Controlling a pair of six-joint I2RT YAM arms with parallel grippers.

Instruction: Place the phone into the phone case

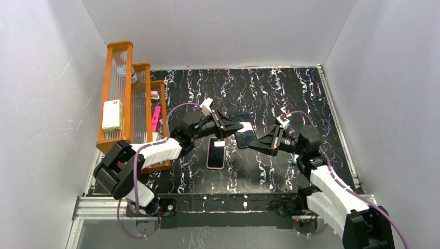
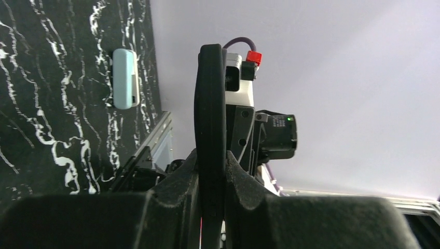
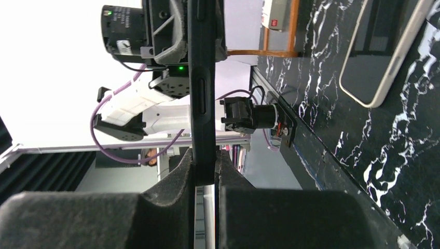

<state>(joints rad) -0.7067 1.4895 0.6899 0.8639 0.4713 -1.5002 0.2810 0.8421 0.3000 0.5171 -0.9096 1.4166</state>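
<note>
I have the phone (image 1: 243, 132) (image 2: 210, 129) (image 3: 202, 78) up in the air over the middle of the black marbled desk (image 1: 290, 93), held from both ends at once. The left pincer (image 1: 234, 126) (image 2: 211, 162) is clamped on the end nearer the desk's left edge. The right pincer (image 1: 254, 145) (image 3: 205, 162) is clamped on the opposite end, nearer the right edge.

From above, the phone shows its broad glossy face with a pale glare on it, lying roughly level and slanted from far-left to near-right. Each wrist camera sees it edge-on as a thin black slab squeezed between that arm's two padded fingers, with the other arm's pincer at its far end. A long side button shows on the edge in the right wrist view.

The phone case (image 1: 216, 153) (image 3: 381, 52) lies flat on the desk just beside the phone, toward the near edge and below the left pincer, with neither arm touching it. It shows a pale pinkish rim around a dark glossy face. I cannot tell from here whether that dark face is a screen or the shell's own inside.

An orange rack (image 1: 127, 83) stands along the desk's left edge.
</note>
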